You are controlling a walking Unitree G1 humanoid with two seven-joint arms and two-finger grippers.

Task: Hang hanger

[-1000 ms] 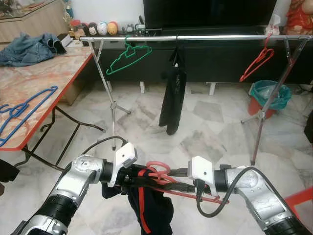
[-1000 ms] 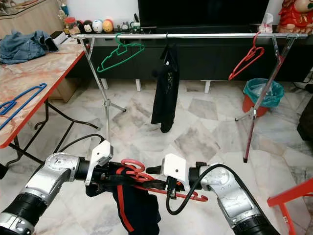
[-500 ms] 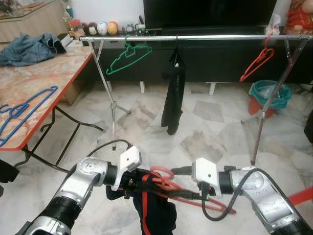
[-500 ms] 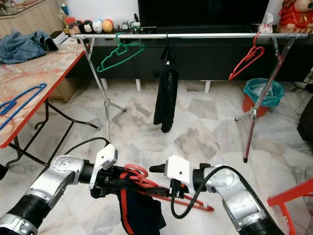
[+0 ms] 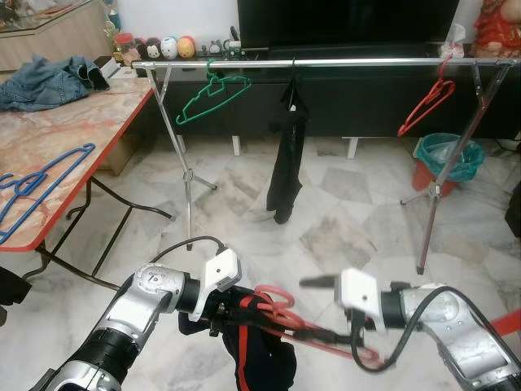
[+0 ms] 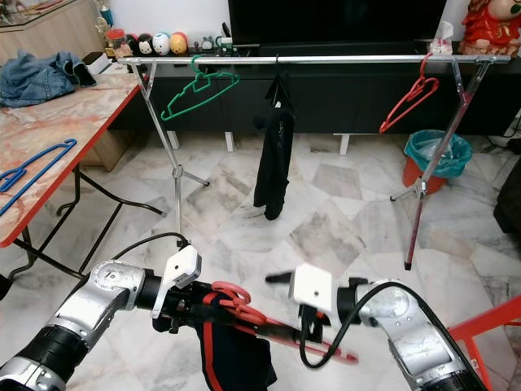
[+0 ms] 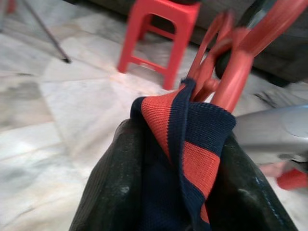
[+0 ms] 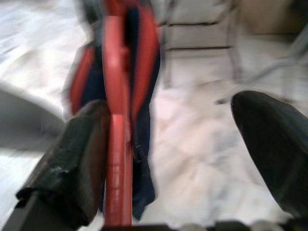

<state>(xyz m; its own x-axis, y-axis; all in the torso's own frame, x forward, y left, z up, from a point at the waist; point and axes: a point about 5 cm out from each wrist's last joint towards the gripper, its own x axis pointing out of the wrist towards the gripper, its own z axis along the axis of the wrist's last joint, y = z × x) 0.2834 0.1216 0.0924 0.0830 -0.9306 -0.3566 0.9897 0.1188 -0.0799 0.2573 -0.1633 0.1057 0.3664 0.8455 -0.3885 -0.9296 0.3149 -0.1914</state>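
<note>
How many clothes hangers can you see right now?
5. A green hanger, a red hanger and one holding a black garment hang on the rail, a blue hanger lies on the table, and the left tool holds a red one.

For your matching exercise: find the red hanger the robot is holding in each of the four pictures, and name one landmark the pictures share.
Left eye view: red hanger low centre, between both arms.
Right eye view: low centre.
Left wrist view: upper right, above the navy and red garment.
Right wrist view: upright, left of centre.
Shared landmark: that garment.
</note>
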